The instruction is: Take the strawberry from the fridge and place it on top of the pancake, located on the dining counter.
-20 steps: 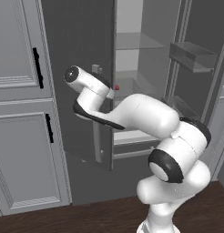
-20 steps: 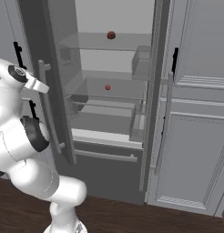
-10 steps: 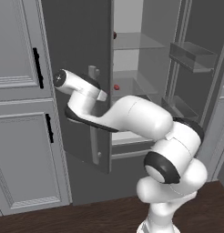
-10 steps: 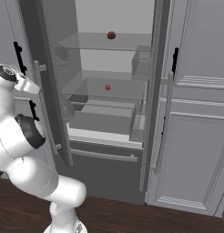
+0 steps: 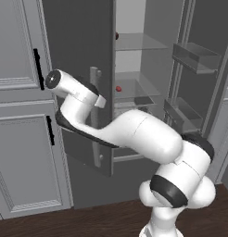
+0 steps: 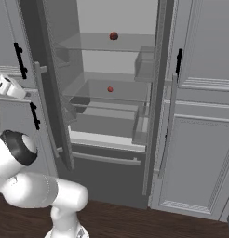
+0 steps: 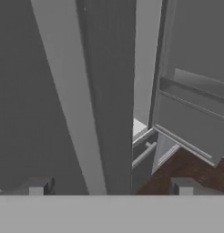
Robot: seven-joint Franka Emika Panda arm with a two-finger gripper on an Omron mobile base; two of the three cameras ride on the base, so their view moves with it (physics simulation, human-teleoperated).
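Two doors of the fridge (image 6: 107, 153) stand swung wide, showing glass shelves and door bins inside, with the lower drawer shut beneath them. Pale panelled cabinets (image 5: 18, 139) with black handles flank it on both sides, over a dark wood floor (image 6: 135, 223). The white arm (image 5: 139, 134) reaches across in front of the left door (image 5: 79, 69), its wrist right beside that door's long pale handle (image 5: 95, 120). Seen from the hand, the claw (image 7: 109, 186) is released, its two grey tips (image 7: 36, 185) standing far apart with the pale handle bar running up between them, touching neither as far as I can tell. Inside, one small red fruit, the strawberry (image 6: 110, 89), sits on the middle shelf toward the back. A second, darker red round fruit (image 6: 113, 36) rests on the shelf above it, well apart from the first.
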